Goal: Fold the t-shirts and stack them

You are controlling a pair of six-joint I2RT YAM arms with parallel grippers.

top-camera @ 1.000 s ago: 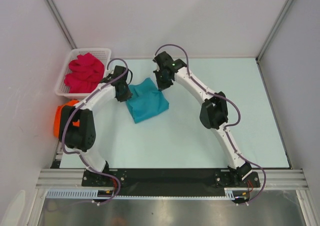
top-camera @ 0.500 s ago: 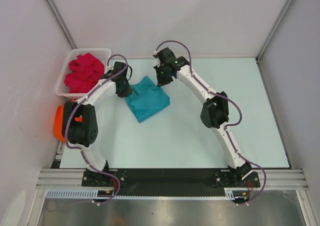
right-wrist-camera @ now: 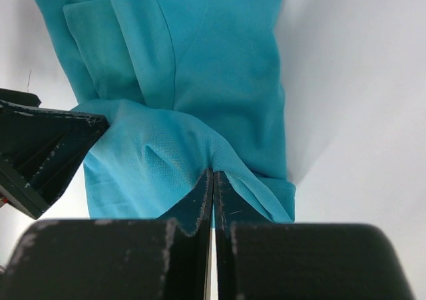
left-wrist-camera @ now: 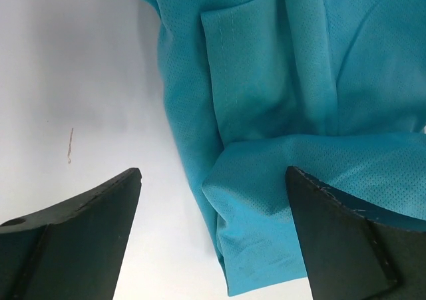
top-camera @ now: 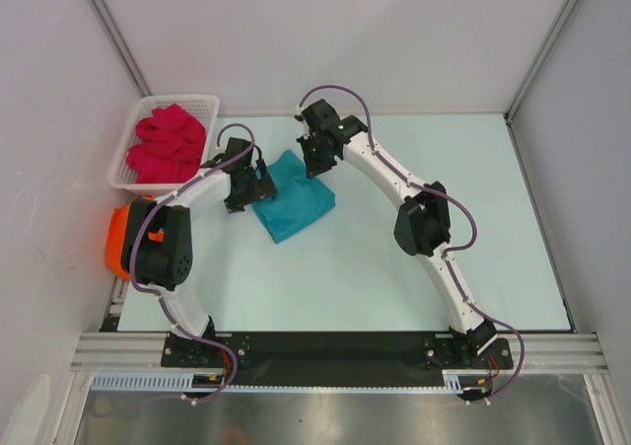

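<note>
Teal-blue t-shirt (top-camera: 296,206) lies partly folded on the table (top-camera: 345,277) between the 2 arms. It is thin mesh cloth, light and floppy by the look of it, so it will likely sag and slide unless taken by a hemmed edge or corner. Right gripper (right-wrist-camera: 213,177) is pinched tight on a raised fold at its far edge; left gripper (left-wrist-camera: 213,175) hangs spread wide over the left edge, holding nothing. Crimson-pink t-shirt (top-camera: 166,145) sits in the basket (top-camera: 197,99), the orange t-shirt (top-camera: 116,236) beside the left arm (top-camera: 163,253).

Orange t-shirt (top-camera: 115,238) half behind left arm (top-camera: 161,255)
</note>
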